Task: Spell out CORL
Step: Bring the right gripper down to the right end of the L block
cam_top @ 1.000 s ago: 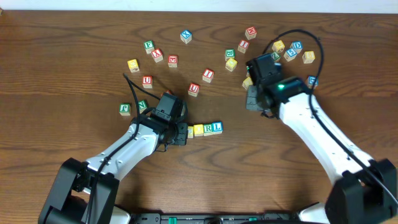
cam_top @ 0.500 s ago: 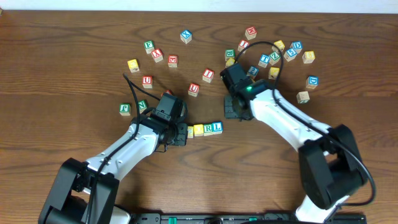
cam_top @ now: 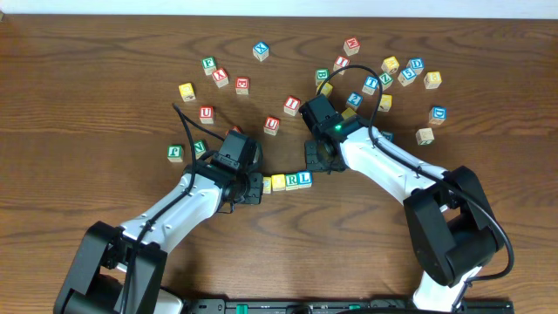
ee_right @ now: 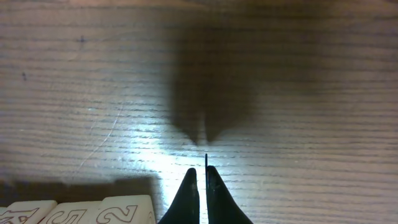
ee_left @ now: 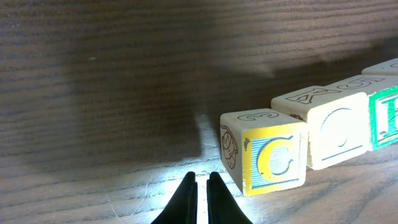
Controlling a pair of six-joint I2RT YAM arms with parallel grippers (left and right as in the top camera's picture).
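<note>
C cube (ee_left: 273, 158) just beside left jaws | CORL row (cam_top: 292, 180) near right jaws | both together

Left fingers (ee_left: 186, 199) pressed together, empty; right fingers (ee_right: 188, 193) likewise pressed together, empty.

table (cam_top: 78, 96) dark brown wood grain, C cube (ee_left: 273, 158) pale blue-striped face with yellow letter, yellow border, R cube (cam_top: 292, 180) white with green letter, L cube (cam_top: 304, 178) at its 3 o'clock blue, white letter
</note>
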